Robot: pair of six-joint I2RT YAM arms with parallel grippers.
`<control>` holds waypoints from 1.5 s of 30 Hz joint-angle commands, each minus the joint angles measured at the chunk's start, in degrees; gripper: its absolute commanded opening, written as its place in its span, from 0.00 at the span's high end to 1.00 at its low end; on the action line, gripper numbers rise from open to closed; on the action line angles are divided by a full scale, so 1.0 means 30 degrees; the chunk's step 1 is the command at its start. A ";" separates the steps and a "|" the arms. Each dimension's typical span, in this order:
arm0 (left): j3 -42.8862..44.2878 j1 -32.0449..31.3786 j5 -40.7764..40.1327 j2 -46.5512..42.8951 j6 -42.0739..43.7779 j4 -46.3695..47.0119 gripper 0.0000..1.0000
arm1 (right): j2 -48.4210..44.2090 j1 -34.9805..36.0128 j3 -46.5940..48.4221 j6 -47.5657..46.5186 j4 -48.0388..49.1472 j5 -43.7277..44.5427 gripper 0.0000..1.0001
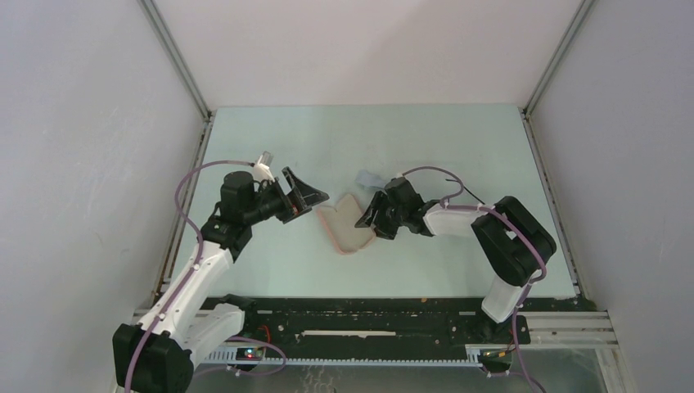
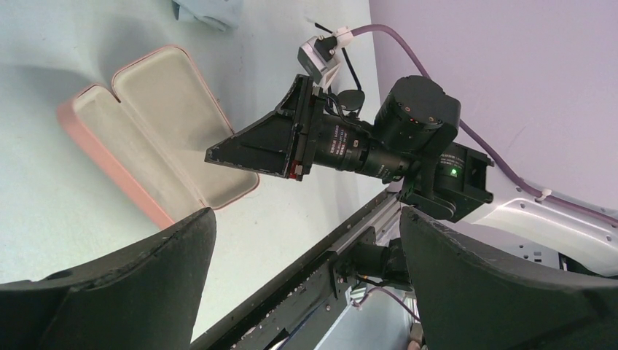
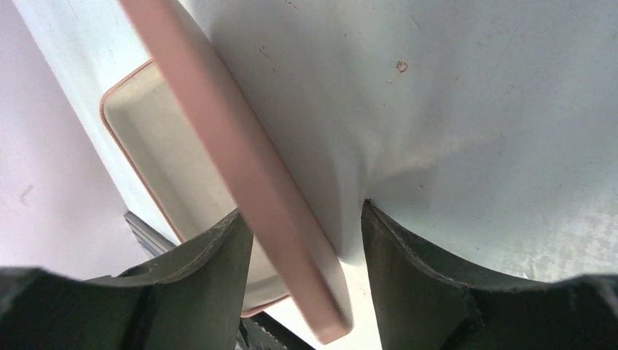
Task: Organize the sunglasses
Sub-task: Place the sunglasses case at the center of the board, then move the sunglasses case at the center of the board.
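The sunglasses are partly in view under my right arm. The salmon-pink case (image 1: 348, 233) lies open near the table's middle, and its beige lining (image 2: 167, 109) has nothing in it. My right gripper (image 1: 362, 221) is at the case's right half. In the right wrist view the jaws (image 3: 306, 219) straddle the raised pink half (image 3: 218, 109). They are open, with a clear gap on the right finger's side. My left gripper (image 1: 315, 196) hovers just left of the case. It is open wide (image 2: 306, 219) with nothing between its fingers.
A small grey-blue cloth (image 1: 368, 178) lies just behind the right gripper, also seen at the top of the left wrist view (image 2: 208, 11). The black base rail (image 1: 368, 315) runs along the near edge. Grey walls close in both sides of the table.
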 commanded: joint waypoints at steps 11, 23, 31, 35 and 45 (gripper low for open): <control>-0.0663 0.0117 0.0413 -0.0253 0.0254 0.0815 0.00 | -0.0034 -0.0307 0.0765 -0.5440 -0.6729 0.4998 0.35; -0.0737 0.0112 0.0472 -0.0200 0.0196 0.0954 0.00 | 0.1322 0.0488 0.1656 -0.7226 -0.8243 0.6675 0.36; -0.0558 0.0110 0.0724 0.0303 0.0067 0.1346 0.00 | 0.2434 0.0259 0.2502 -0.7628 -0.9496 0.7026 0.40; -0.0412 0.0103 0.0854 0.0490 -0.0034 0.1537 0.00 | 0.2578 0.0006 0.2622 -0.7898 -0.9789 0.7131 0.41; -0.0476 0.0110 0.0944 0.0675 -0.0155 0.1737 0.00 | 0.1386 -0.0057 0.2623 -0.8177 -1.0044 0.6161 0.48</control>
